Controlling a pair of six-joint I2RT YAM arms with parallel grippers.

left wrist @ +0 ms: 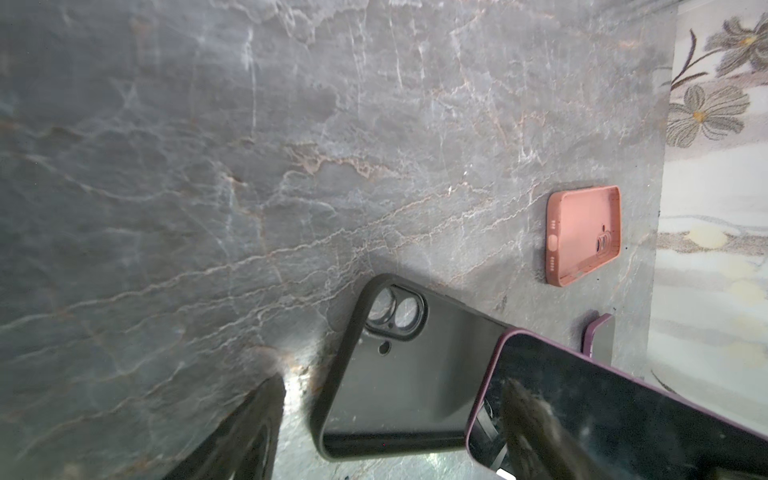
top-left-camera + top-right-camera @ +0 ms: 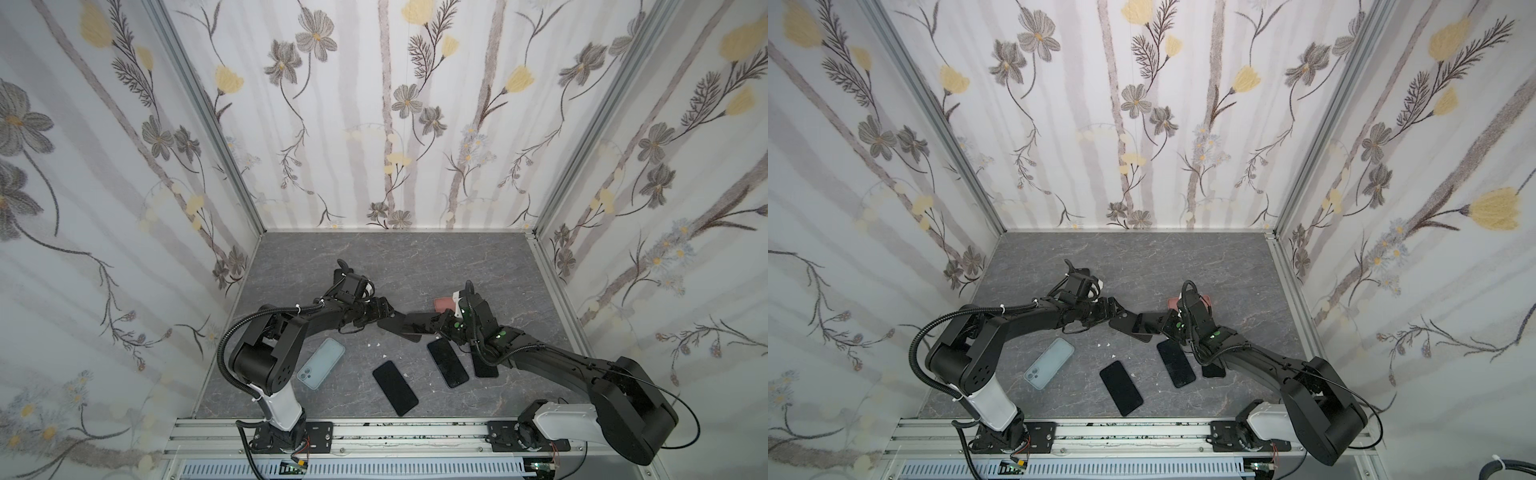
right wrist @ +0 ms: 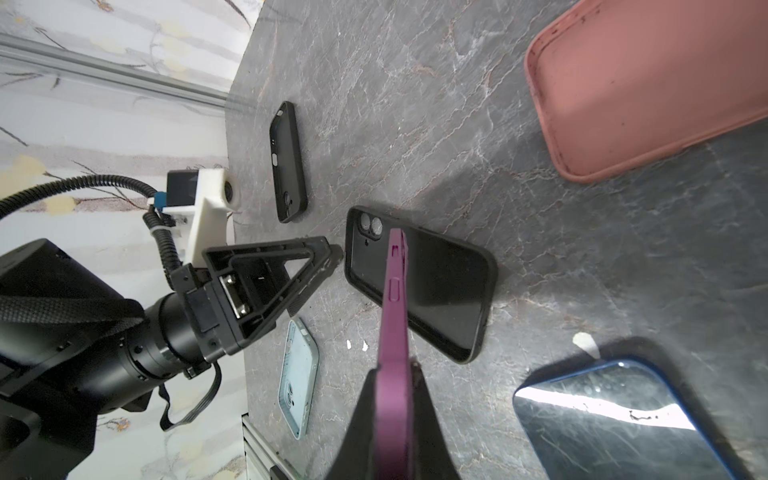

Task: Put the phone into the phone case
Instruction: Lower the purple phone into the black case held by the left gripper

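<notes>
Though dark from above, the phone (image 3: 392, 291) is purple-edged in both wrist views.

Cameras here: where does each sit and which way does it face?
Top views: above the front rail, looking down at the table; left gripper and right gripper show.
Left wrist: on left arm, facing the black case; its fingers show.
Right wrist: looks along the right gripper, shut on the purple phone.
Both wrists share: black case, pink case.

I count four empty cases: black case (image 3: 449, 286), second black case (image 3: 288, 166) beyond it, pink case (image 1: 582, 232), pale blue case (image 2: 321, 363). Three phones: purple-edged phone (image 3: 392, 291) over the black case, two dark phones (image 2: 395, 387) (image 2: 448, 363) nearby. One half-hidden slab (image 2: 484, 368), unidentifiable.
</notes>
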